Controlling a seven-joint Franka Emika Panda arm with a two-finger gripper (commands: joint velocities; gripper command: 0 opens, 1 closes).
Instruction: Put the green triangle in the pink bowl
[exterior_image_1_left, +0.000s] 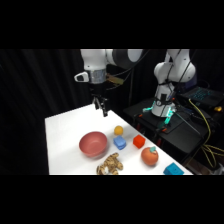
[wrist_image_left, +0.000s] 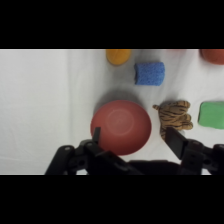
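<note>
Your gripper is hovering open and empty over the pink bowl; the green triangle is lying beyond the tiger toy.

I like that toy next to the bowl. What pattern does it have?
The toy has orange and black tiger stripes, clearest in the wrist view beside the bowl.

The side view looks across and down at the pink bowl; the wrist view hangs close above it, both sharing the bowl.
</note>
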